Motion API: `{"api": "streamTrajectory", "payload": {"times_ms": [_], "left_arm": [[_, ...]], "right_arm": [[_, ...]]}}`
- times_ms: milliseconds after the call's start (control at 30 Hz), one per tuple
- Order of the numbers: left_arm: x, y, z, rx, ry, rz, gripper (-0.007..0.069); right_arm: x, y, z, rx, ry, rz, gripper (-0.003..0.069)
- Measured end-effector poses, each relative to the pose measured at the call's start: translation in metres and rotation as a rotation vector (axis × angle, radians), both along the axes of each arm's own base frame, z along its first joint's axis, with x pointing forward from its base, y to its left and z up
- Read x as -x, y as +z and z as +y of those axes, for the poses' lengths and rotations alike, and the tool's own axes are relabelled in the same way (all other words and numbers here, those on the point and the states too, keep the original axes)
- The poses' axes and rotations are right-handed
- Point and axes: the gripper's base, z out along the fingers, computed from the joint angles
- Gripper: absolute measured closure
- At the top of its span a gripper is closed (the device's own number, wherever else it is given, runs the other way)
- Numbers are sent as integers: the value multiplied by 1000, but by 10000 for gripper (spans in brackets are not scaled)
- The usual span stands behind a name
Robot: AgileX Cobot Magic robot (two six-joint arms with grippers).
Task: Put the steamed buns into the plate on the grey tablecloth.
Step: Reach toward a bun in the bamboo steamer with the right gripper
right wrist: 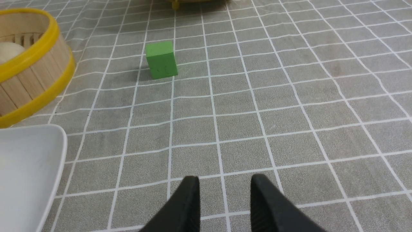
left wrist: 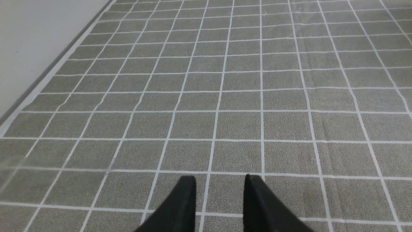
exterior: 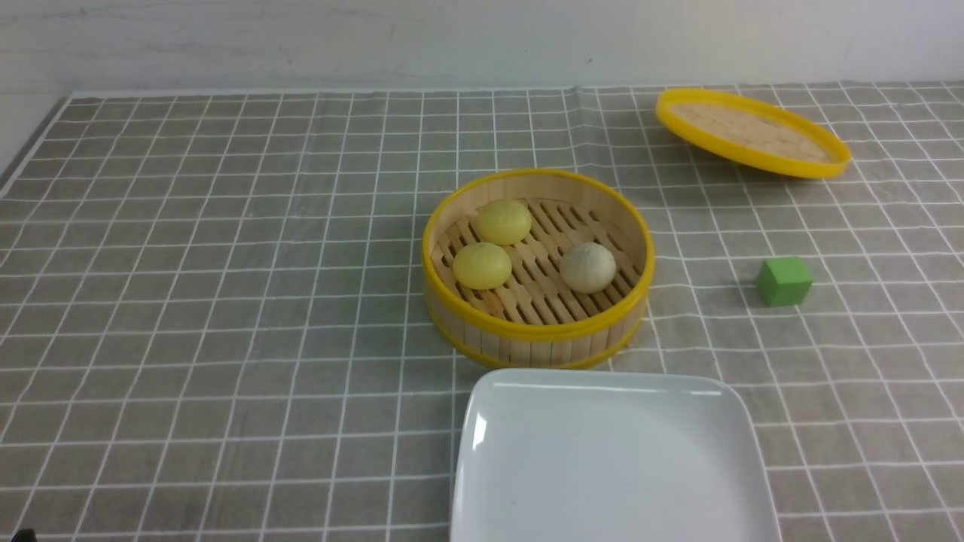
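Note:
Three steamed buns lie in a bamboo steamer (exterior: pixel 536 331) mid-table: two pale yellow ones (exterior: pixel 503 221) (exterior: pixel 482 265) and an off-white one (exterior: pixel 588 266). The white plate (exterior: pixel 610 459) sits just in front of the steamer on the grey tablecloth (exterior: pixel 226 301) and holds nothing. Neither arm shows in the front view. My left gripper (left wrist: pixel 220 180) hangs open over bare cloth. My right gripper (right wrist: pixel 225 180) is open too, above cloth to the right of the plate's corner (right wrist: pixel 29 167), with the steamer wall (right wrist: pixel 32 80) and the off-white bun (right wrist: pixel 9 51) further off.
A green cube (exterior: pixel 784 281) (right wrist: pixel 161 60) stands on the cloth right of the steamer. The yellow-rimmed lid (exterior: pixel 751 132) rests tilted at the back right. A wall runs behind the table's far edge.

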Motion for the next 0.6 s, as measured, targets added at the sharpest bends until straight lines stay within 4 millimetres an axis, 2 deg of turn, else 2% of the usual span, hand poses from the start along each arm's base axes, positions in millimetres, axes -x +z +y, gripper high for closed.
{"api": "streamTrajectory", "payload": {"times_ms": [533,567,600], "left_arm": [[0,0,1,-27,3,2,384],[0,0,1,10,9,-2,384],[0,0,-2,126,20,-17,384]], "right_arm": [[0,0,0,0,0,0,418],[0,0,0,0,0,0,418],[0,0,0,0,0,-4,418]]}}
